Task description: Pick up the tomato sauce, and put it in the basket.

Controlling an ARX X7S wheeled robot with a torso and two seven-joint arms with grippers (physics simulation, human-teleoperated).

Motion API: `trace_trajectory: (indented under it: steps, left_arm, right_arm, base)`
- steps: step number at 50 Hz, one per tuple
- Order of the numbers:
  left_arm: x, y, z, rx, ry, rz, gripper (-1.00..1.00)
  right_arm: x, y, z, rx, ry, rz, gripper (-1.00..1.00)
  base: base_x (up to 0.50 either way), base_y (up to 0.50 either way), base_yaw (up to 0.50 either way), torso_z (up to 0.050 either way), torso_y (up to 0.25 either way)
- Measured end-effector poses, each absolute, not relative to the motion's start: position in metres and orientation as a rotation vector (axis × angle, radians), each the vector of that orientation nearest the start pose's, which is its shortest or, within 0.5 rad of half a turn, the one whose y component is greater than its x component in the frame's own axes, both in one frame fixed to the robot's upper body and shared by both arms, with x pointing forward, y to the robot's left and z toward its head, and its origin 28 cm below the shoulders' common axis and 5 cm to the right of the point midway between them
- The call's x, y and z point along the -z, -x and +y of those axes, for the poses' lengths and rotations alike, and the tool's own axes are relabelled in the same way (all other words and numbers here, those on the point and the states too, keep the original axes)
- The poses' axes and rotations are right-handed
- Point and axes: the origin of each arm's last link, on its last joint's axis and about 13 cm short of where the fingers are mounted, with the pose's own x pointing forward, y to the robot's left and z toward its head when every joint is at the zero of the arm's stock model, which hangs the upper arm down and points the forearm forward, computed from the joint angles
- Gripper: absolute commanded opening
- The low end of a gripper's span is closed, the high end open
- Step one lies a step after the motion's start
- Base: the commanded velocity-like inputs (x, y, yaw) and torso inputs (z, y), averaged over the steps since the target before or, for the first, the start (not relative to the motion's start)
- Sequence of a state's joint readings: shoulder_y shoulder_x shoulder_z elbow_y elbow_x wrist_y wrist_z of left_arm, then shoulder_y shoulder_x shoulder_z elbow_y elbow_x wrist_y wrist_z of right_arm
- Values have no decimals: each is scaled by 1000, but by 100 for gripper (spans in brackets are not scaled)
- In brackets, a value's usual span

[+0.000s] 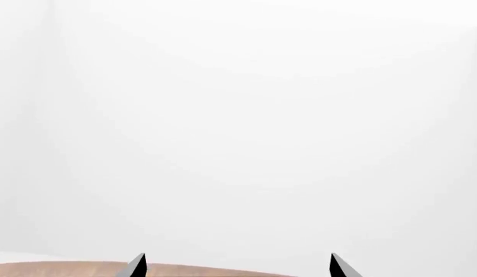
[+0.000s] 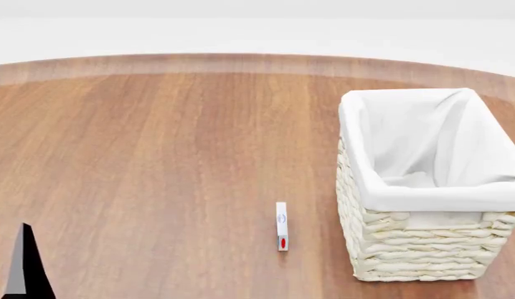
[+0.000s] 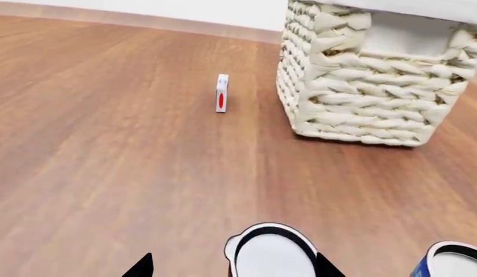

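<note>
Nearest the right wrist camera is the tomato sauce (image 3: 269,257), seen only as a silvery top with a dark rim. It stands upright on the wooden surface (image 2: 157,156), apparently close to its near edge, since the head view does not reach it. The right end effector (image 3: 232,266) is open, with one fingertip on each side of the can and not closed on it. The can sits off-centre, closer to one finger than the other, so closing from here could shove or tip it rather than clamp it squarely.

A blue-sided can (image 3: 454,262) stands just beside it. A drift that way could knock that can or grasp the wrong one. Hardly any label shows, so which can is which is a judgement.

The basket (image 2: 423,249) stands toward the right edge and is tall. A low carry would hit its woven wall or snag the white cloth lining (image 2: 406,131). A small white box (image 2: 281,225) stands upright near the likely path.

The basket shows only its lining; folds hide part of the bottom.

The left end effector (image 1: 236,266) is open and holds nothing.
</note>
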State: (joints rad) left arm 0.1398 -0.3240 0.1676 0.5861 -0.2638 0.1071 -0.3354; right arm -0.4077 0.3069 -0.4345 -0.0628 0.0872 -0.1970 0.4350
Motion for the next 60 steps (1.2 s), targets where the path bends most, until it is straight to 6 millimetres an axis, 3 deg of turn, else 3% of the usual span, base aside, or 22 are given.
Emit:
trace_trajectory:
  steps: [22, 43, 60]
  left_arm:
    - [-113, -169, 214, -6, 108, -463, 100]
    - [-112, -169, 214, -5, 109, -461, 100]
    - [-111, -169, 213, 1, 102, -458, 100]
  right_arm:
    - [36, -77, -84, -48, 109, 209, 100]
    - [22, -78, -85, -36, 118, 177, 100]
    - [27, -78, -89, -21, 127, 188, 100]
  base:
    - [0, 0, 0, 0, 0]
    - [0, 0, 0, 0, 0]
    - [0, 0, 0, 0, 0]
